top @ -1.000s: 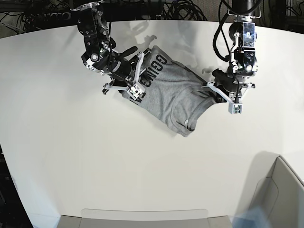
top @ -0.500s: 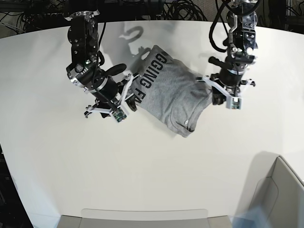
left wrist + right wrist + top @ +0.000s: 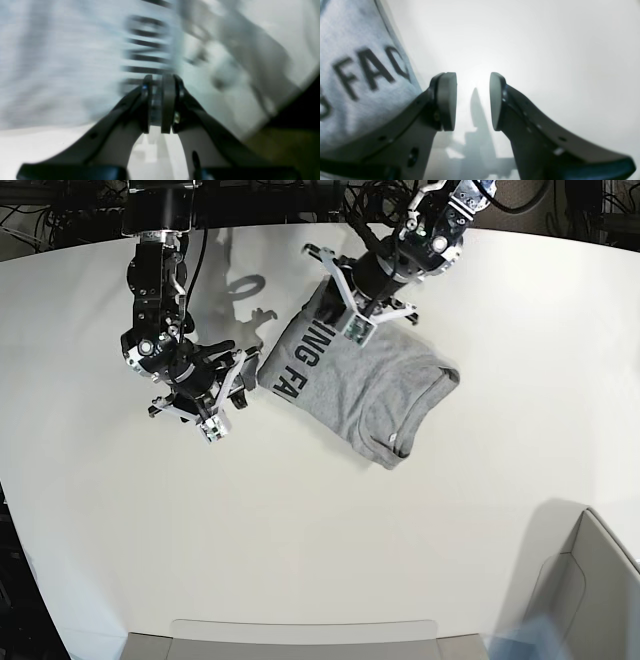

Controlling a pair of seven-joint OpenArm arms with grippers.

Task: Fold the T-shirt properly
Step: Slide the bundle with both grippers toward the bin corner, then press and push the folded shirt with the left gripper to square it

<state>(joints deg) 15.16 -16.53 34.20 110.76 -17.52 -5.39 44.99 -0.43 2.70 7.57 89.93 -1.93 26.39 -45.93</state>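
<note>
The heather-grey T-shirt (image 3: 380, 390) lies bunched at the table's far middle, black lettering showing along its left edge. My left gripper (image 3: 345, 295) hovers over its upper edge. In the blurred left wrist view, the gripper (image 3: 157, 100) has its jaws nearly together, with nothing held between the pads. The T-shirt (image 3: 62, 62) spreads out to the left there. My right gripper (image 3: 240, 375) stands open just left of the shirt. In its wrist view the gripper (image 3: 473, 100) has only bare table between its pads, and the lettered T-shirt (image 3: 357, 75) lies beside the left finger.
The white table (image 3: 300, 530) stretches toward the camera. A grey open box (image 3: 590, 580) stands at the front right corner, and a flat grey tray edge (image 3: 300, 635) runs along the front. Dark cables (image 3: 380, 200) lie beyond the table's back edge.
My left gripper has swung from the shirt's right edge up and left across the shirt to its upper edge. My right gripper has drawn back left, off the lettered edge.
</note>
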